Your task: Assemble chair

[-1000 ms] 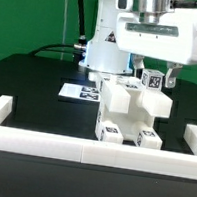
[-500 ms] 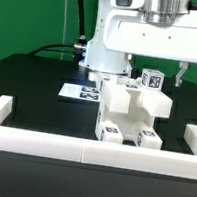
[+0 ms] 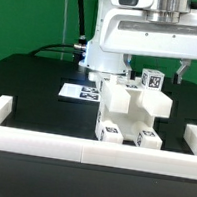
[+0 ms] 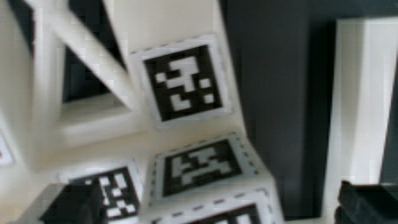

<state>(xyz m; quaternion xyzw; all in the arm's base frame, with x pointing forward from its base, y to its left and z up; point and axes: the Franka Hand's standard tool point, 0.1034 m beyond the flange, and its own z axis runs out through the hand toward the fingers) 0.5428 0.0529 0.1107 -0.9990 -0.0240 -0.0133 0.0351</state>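
Qty: 1 chair [image 3: 125,112], 1 marker board [image 3: 75,89], 1 rail [image 3: 79,151] — 1 arm [image 3: 146,32].

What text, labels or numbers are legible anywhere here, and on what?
No words, numbers or brands readable in either view.
Chair: square black-and-white tags, patterns only, no characters.
Marker board: same kind of tags, too small to make out.

The partly built white chair [image 3: 131,113] stands on the middle of the black surface [image 3: 27,87], with tags on its front feet and top. The pincer [image 3: 154,66] hangs just above it, jaws spread wide. The marker board [image 3: 79,90] lies behind the chair, toward the exterior view's left. A white border rail [image 3: 79,152] runs along the front.
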